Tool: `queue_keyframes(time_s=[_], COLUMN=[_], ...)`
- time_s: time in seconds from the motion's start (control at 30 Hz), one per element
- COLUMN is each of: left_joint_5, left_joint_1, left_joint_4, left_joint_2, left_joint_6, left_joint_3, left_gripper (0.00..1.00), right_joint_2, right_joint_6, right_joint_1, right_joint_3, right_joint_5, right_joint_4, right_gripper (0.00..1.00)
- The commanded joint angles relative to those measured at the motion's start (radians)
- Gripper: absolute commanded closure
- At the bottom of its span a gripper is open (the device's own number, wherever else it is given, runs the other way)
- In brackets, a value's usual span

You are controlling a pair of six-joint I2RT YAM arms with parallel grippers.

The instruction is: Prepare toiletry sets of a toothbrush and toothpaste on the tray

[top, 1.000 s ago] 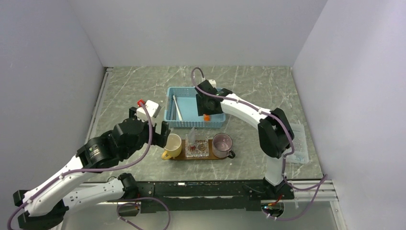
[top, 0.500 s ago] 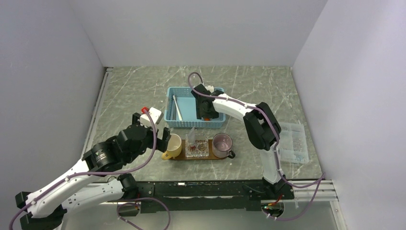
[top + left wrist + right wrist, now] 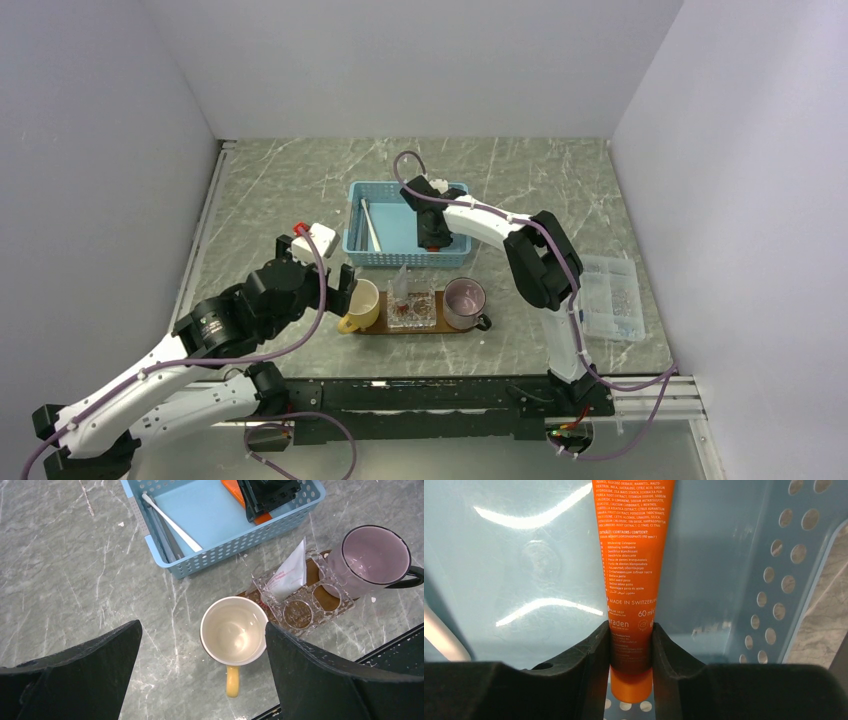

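The toothpaste (image 3: 634, 555) lies on the floor of the blue basket (image 3: 744, 555), beside a mesh wall. The right claw (image 3: 631, 635) has closed narrowly on it, both pads pressing the tube close to one end. That is the risk, I judge: held so far from its middle, the tube may droop or slide out on the lift, or snag the wall beside it (a soft tube also buckles under a hard pinch). The left claw (image 3: 201, 627) hangs spread wide and empty over the yellow cup (image 3: 234, 632), by the end of the tray (image 3: 314, 570). A second ago the right claw hovered higher over the basket; it has since dropped in and narrowed.
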Motion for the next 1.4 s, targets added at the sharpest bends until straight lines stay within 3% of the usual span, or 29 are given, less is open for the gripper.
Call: queue_keyframes(time_s=[0.0,0.23,0.7,1.1,1.37], left_joint_5=[0.015,0.003,0.001,0.181,0.297], left_joint_1=[0.008,0.01,0.018,0.018,0.017], left_joint_4=[0.038,0.033,0.055,0.127,0.286], left_joint_2=[-0.006,-0.006,-0.005,0.0,-0.041], left_joint_6=[0.016,0.014,-0.006,-0.094,-0.221], left_joint_3=[-0.007,-0.009,0.004,0.069,0.003], left_gripper=[0.0,0.01,0.01,0.01,0.01], right_joint_2=[-0.03,-0.126,-0.538,-0.92,-1.02], right_joint_6=[0.002,-0.031,-0.061,0.035,0.117], right_joint_1=[-0.005,-0.004,-0.002,0.028,0.132], right_joint_3=[0.002,-0.034,-0.262,-0.555,-0.66], right_joint_5=[0.013,0.044,0.012,-0.169,-0.182], right_joint_4=[0.06,0.111,0.389,0.686,0.865], right_gripper=[0.83,0.87,0.85,0.82,0.82])
